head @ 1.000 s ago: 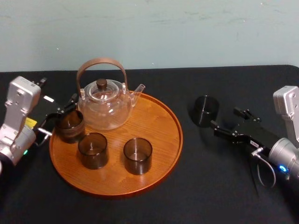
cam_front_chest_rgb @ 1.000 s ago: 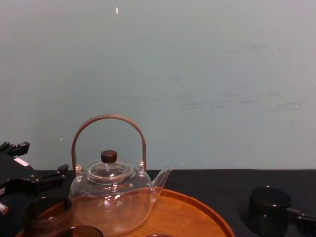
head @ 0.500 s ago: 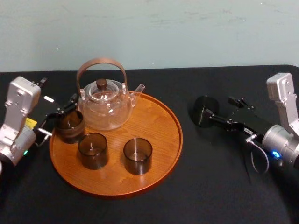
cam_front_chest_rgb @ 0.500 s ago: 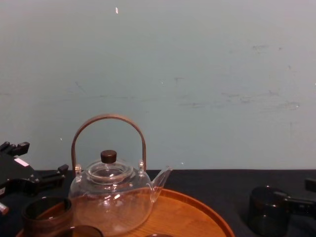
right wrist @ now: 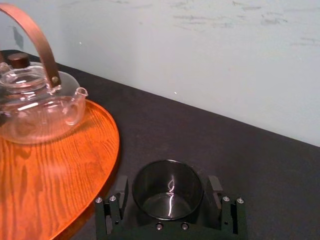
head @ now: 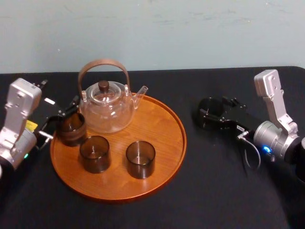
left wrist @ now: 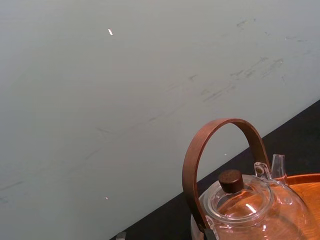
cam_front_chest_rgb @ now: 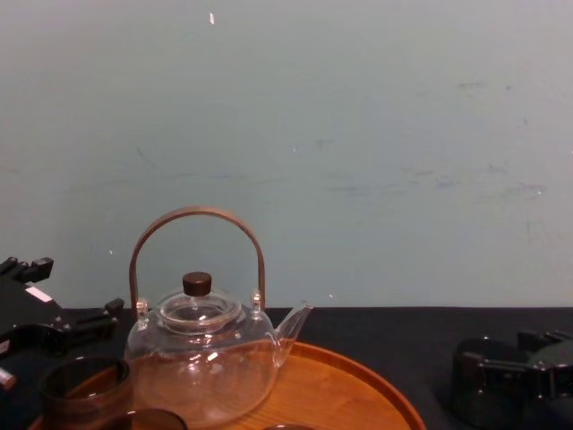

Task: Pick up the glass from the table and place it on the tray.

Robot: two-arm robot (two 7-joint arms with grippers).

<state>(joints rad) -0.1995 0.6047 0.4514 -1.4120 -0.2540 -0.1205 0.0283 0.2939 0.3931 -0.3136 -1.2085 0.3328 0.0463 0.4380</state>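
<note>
Status: pick not yet complete. The glass (right wrist: 168, 197) stands upright on the black surface (head: 214, 191), just to the right of the tray (head: 159, 126) and clear of its rim.

My right gripper (head: 208, 113) is at the glass, its fingers (right wrist: 121, 189) parted and standing one on each side of the glass. The right wrist view shows a thin gap on both sides, so I judge that nothing is held yet.

The left gripper (head: 59, 119) is parked at the tray's left edge. It is open.

The tray already carries the glass teapot (head: 106, 107) and three dark glasses (head: 95, 153). Bare wood remains on its right half.

Outstanding, in my judgement: close on the glass, lift it, carry it over the rim, set it on the bare wood and release.
</note>
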